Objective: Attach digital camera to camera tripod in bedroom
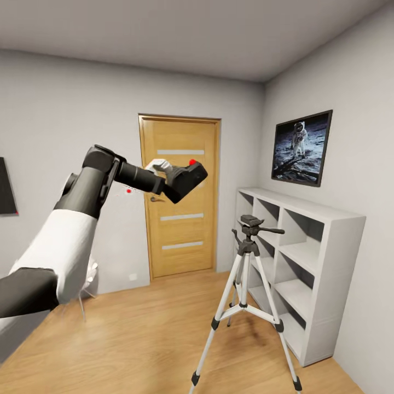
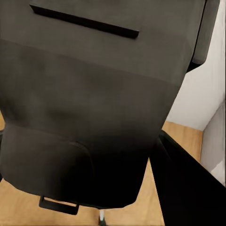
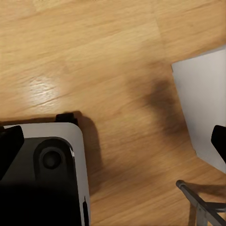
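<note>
Digital camera [image 1: 185, 179]: chunky black body, red button on top, clamped in left tool [image 1: 164, 174], held high before oak door [image 1: 180, 197]. Left arm raised, elbow bent. Camera tripod [image 1: 246, 295] upright on wood floor beside white shelves [image 1: 306, 262]. Right tool state: cannot tell.

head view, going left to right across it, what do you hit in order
dark frame on the left wall → left arm → digital camera held up in front of the oak door → camera tripod → white cube shelves → astronaut picture
</note>
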Tool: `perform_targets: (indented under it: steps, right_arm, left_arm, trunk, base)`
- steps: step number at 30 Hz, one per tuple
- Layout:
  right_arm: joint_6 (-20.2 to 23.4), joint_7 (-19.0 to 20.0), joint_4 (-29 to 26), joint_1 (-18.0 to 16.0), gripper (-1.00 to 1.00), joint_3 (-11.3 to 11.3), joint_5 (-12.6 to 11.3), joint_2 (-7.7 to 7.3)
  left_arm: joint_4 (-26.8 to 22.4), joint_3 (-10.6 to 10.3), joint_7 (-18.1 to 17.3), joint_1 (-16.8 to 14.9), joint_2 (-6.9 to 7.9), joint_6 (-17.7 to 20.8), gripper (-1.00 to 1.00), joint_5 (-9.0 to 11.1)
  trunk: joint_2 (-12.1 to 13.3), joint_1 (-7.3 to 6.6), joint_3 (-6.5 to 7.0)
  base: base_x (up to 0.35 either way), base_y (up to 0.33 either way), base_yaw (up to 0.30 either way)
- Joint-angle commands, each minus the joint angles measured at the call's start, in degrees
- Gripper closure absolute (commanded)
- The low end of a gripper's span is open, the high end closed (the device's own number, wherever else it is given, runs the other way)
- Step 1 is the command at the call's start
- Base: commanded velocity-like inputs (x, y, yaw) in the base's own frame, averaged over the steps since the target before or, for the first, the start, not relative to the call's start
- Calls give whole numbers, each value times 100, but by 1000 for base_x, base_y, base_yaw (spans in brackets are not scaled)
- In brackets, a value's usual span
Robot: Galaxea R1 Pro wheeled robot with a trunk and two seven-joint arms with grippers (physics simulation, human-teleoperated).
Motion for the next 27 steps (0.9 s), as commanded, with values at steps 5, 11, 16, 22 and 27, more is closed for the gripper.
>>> perform_targets:
  steps: [5, 11, 16, 22, 27]
  right_arm:
    - [-16, -10, 17, -8, -100, 17, -32, 1]
    - [-16, -11, 17, -8, -100, 17, -32, 1]
    - [-16, -8, 17, -8, -100, 17, -32, 1]
    - [-16, -6, 17, -8, -100, 17, -32, 1]
    - [-16, -6, 17, -8, -100, 17, -32, 1]
  left_arm:
    - [590, -334, -112, -354, -468, 58, 100, -62]
    - [636, -1242, -327, -380, -580, 58, 100, -60]
    - [639, -1919, -676, -381, -630, 58, 100, -60]
    - [634, -2061, -757, -379, -639, 58, 100, -60]
    - [626, -2096, -773, -378, -640, 58, 100, -60]
  trunk:
    - [-5, 2, -3]
    - [-5, 2, -3]
    - [-5, 2, -3]
    - [-5, 2, -3]
    - [-5, 2, -3]
  base:
    - [0, 0, 0]
    - [0, 0, 0]
    - [0, 0, 0]
    - [0, 0, 0]
    - [0, 0, 0]
